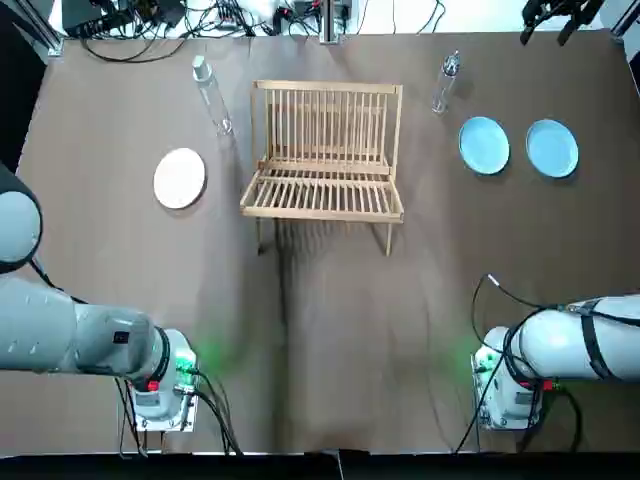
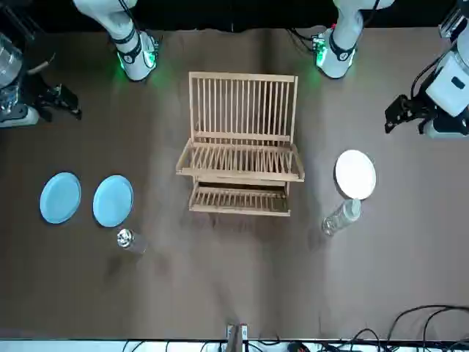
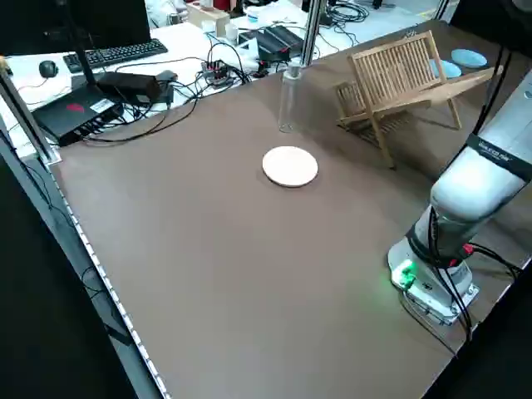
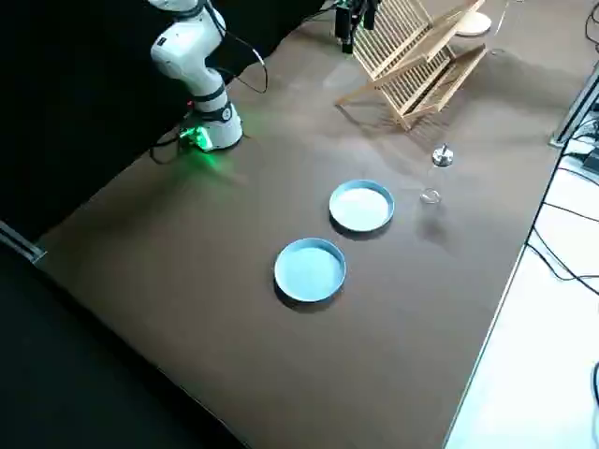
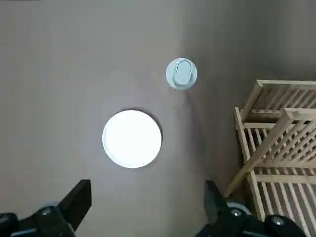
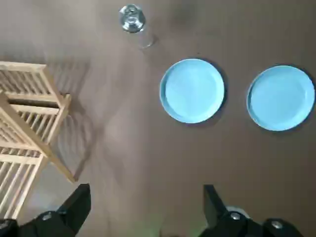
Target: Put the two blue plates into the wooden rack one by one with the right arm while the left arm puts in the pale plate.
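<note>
Crops the wooden rack [image 5: 269,148] at the frame edge in both wrist views. From the right side, shows only part of the pale plate [image 4: 474,25] behind the rack's top rail. From the left side, half hides the blue plates [image 3: 470,58] behind it. Overhead, cuts off the left arm [image 1: 70,335] and right arm [image 1: 585,340] at the side edges.

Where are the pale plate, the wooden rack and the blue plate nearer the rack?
pale plate [image 1: 180,178], top view, middle of its face.
wooden rack [image 1: 322,195], top view, slats of its lower tray.
nearer blue plate [image 1: 484,145], top view, middle of its face.
</note>
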Motion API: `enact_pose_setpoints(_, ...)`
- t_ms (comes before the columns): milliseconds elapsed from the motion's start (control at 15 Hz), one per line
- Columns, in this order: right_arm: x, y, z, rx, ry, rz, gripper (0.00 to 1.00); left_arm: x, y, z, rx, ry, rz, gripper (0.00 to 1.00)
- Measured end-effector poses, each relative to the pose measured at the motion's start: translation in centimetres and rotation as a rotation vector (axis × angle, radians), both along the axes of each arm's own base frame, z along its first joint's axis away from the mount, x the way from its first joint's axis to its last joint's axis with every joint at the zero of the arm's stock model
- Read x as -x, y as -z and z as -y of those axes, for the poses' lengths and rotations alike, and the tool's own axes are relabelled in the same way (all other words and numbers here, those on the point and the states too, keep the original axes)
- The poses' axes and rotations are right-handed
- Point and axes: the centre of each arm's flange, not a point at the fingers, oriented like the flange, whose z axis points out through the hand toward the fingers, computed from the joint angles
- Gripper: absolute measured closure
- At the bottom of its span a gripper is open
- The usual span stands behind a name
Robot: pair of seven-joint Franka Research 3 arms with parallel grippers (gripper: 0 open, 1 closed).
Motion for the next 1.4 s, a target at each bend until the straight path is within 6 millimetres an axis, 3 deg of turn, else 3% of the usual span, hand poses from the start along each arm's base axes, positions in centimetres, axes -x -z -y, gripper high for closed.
enact_pose_setpoints(267, -0.1, 0.2, 2.3, 0.033, 0.035, -0.004, 0.0, 0.1, 0.1, 0.0, -0.001, 0.001, -0.008, 0.0)
enact_pose_setpoints(533, -0.5, 0.9, 2.5, 0.036, 0.038, -0.016, 0.0, -0.2, 1.6, -1.4, -0.004, -0.023, -0.045, 0.0)
enact_pose_setpoints(600, -1.2, 2.5, 2.6, 0.038, 0.042, -0.046, 0.0, -1.1, 4.9, -3.4, -0.006, -0.053, -0.109, 0.0)
enact_pose_setpoints(733, -2.9, 6.2, 3.6, 0.043, 0.04, -0.104, 0.01, -2.8, 10.2, -5.0, -0.005, -0.074, -0.182, 0.0)
enact_pose_setpoints(867, -5.7, 11.2, 5.6, 0.041, 0.06, -0.125, 0.01, -4.6, 16.0, -5.9, 0.001, -0.062, -0.208, 0.0)
enact_pose_setpoints(1000, -8.1, 16.3, 8.4, 0.019, 0.093, -0.123, 0.01, -5.2, 21.8, -6.7, 0.008, -0.028, -0.204, 0.0)
enact_pose_setpoints(1200, -9.2, 22.4, 12.6, -0.02, 0.051, -0.159, 0.01, -2.9, 29.8, -9.3, 0.021, 0.023, -0.205, 0.0)
enact_pose_setpoints(1400, -9.8, 26.1, 14.8, -0.059, 0.062, -0.152, 0.03, 0.0, 35.1, -12.7, 0.038, 0.045, -0.219, 0.0)
